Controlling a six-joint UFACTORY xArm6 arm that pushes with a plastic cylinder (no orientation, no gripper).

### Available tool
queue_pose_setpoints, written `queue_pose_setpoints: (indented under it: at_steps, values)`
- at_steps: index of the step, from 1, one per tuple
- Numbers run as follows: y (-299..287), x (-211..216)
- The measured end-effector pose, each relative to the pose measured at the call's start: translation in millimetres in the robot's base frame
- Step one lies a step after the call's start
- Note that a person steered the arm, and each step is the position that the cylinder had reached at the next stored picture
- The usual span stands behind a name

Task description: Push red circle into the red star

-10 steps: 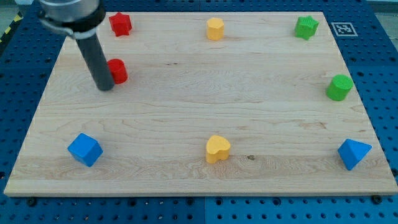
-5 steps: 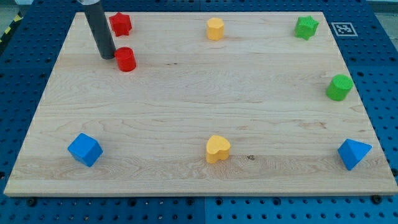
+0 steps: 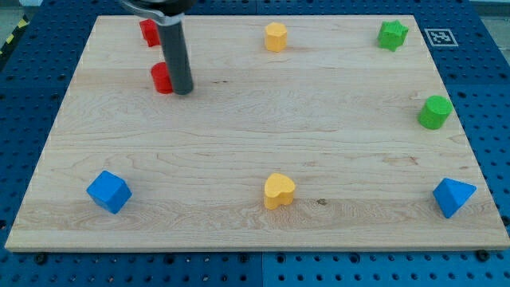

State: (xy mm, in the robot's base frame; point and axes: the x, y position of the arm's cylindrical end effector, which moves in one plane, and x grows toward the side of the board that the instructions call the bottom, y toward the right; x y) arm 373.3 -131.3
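Red circle (image 3: 161, 77) touches my tip (image 3: 183, 92) on its left side; red star (image 3: 148, 31) sits above (no claw fitted, nothing grasped).

Setting: robotics lab | wooden worktop (image 3: 255, 135) on blue perforated bench (image 3: 490, 96) | printed marker tag (image 3: 437, 36) at corner

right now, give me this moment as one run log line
my tip: touching the view's right side of red circle | red star: above circle, apart, partly hidden by rod | contact circle-star: none
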Motion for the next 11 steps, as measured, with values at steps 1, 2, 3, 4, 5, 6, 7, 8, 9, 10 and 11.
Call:
queue_pose_setpoints:
  at_steps: [1, 2, 3, 4, 5, 6, 7, 8, 9, 10, 11]
  values:
    - [-12.4, 3.7]
    - [-10.5, 12.2]
    - [-23.6, -4.3]
    - [-40.5, -28.6]
    - [-39.1, 5.4]
    - [-52.3, 15.5]
    - [-66.6, -13.3]
    - [-68.4, -32.2]
    - [-68.4, -40.2]
    - [-71.1, -62.7]
    - [-75.0, -66.3]
